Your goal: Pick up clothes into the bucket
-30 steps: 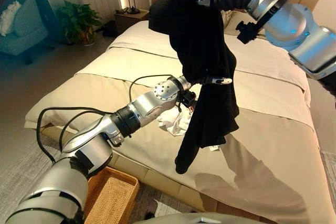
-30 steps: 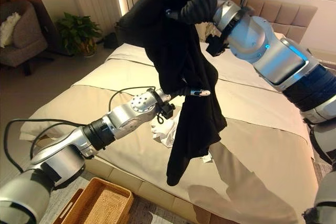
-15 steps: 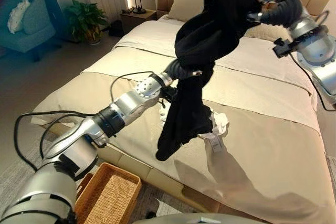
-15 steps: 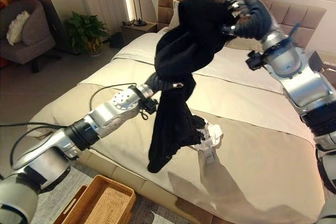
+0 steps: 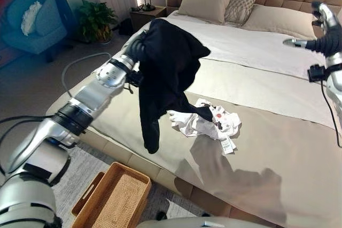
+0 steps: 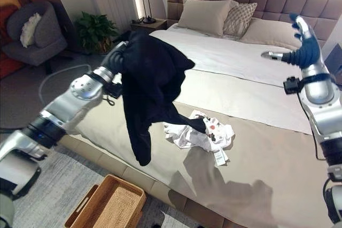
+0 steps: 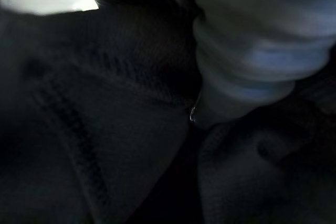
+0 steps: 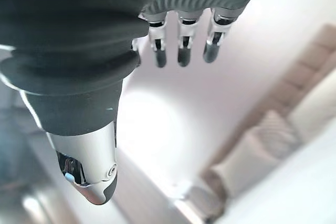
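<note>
A black garment (image 5: 165, 68) hangs over the near left part of the bed from my left hand (image 6: 118, 54), whose fingers are curled into the dark cloth (image 7: 105, 145). Its lower end dangles just short of the bed's edge, above and to the right of the woven basket (image 5: 115, 201) on the floor. A crumpled white garment (image 5: 200, 124) with red and dark print lies on the bed, just right of the black one. My right hand (image 5: 325, 38) is raised at the far right over the bed, its fingers (image 8: 181, 51) straight and empty.
The bed (image 5: 278, 148) has a beige cover, with pillows (image 5: 206, 4) at the headboard. A nightstand with a lamp (image 5: 145, 9), a plant (image 5: 96, 20) and a blue armchair (image 5: 35, 22) stand at the far left. A grey rug lies under the basket.
My right hand has let go of the black garment and swung out to the right. My left hand has carried the garment leftward toward the bed's edge. The camera has also shifted.
</note>
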`<state>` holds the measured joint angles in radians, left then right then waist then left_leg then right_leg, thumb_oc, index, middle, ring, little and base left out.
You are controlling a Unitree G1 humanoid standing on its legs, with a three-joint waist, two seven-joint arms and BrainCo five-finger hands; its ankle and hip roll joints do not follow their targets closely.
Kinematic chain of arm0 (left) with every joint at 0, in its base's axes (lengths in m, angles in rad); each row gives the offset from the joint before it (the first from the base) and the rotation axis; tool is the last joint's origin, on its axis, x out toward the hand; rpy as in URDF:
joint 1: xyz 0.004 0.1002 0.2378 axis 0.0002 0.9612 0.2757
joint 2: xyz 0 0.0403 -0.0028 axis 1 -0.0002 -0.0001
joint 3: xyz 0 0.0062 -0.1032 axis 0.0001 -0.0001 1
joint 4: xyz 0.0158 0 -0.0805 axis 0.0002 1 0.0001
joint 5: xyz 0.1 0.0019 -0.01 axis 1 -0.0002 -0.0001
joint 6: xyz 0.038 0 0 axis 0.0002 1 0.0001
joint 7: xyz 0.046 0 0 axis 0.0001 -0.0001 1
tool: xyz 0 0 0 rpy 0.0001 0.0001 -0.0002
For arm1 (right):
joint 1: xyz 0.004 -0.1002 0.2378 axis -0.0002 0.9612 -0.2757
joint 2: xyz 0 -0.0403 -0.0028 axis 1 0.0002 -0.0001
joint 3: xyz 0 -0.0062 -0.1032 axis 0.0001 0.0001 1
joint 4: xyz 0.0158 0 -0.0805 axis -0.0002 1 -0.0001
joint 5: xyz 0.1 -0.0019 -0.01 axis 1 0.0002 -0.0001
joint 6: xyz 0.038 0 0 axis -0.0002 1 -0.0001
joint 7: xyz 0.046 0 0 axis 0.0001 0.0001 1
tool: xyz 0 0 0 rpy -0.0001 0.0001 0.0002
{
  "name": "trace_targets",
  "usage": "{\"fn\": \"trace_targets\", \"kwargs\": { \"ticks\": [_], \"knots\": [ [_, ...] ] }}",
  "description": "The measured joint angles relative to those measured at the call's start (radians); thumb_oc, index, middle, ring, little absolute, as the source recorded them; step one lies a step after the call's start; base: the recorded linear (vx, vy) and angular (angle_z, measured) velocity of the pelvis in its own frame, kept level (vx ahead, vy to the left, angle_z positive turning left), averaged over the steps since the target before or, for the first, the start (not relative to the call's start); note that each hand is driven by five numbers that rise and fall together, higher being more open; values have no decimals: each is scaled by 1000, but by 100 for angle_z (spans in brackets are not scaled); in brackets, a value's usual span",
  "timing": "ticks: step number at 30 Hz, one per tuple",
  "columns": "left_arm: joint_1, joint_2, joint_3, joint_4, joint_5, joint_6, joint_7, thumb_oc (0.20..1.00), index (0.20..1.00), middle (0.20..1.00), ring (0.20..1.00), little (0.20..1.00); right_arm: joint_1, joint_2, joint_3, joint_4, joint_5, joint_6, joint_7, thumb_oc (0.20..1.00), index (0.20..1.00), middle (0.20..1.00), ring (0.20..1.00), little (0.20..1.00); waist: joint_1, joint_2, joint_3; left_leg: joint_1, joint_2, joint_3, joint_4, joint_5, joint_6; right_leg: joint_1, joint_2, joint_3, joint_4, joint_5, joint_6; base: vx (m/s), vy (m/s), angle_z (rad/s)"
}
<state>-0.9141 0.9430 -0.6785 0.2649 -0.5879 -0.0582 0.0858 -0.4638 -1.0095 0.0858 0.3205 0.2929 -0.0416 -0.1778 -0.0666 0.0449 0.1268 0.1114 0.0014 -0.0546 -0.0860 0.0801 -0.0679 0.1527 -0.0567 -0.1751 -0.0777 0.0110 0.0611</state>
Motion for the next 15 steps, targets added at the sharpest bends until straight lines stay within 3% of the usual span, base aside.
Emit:
{"fn": "trace_targets", "kwargs": {
  "ticks": [4,9,13,15],
  "knots": [
    [-1,130,1,5,59,-5,-9,200,200,200,200,200,111,71,-43,35,-20,12,3,1000,1000,1000,1000,1000,0,22,13,-1,-5,-1,0,0,0,1,-4,-1,-2,0,0,0,0,0],
    [-59,385,-53,-25,191,-24,-43,200,200,200,200,200,296,292,-84,101,-48,0,42,1000,1000,1000,1000,1000,5,41,26,-13,-8,-10,-1,0,-1,1,-7,-14,-11,0,1,-12,12,5],
    [-97,480,-53,-98,261,-66,-47,200,200,200,200,200,381,405,-74,220,-46,8,59,1000,1000,1000,1000,1000,33,65,40,-28,-19,-35,4,0,-1,0,-15,-41,-10,-5,7,-27,13,24],
    [-46,529,1,-177,283,-89,-49,200,200,200,200,200,403,482,-75,304,-39,-3,61,1000,1000,1000,1000,1000,60,66,46,-47,-23,-54,5,-2,-4,-8,-16,-58,-6,-11,12,-74,12,21]
  ]
}}
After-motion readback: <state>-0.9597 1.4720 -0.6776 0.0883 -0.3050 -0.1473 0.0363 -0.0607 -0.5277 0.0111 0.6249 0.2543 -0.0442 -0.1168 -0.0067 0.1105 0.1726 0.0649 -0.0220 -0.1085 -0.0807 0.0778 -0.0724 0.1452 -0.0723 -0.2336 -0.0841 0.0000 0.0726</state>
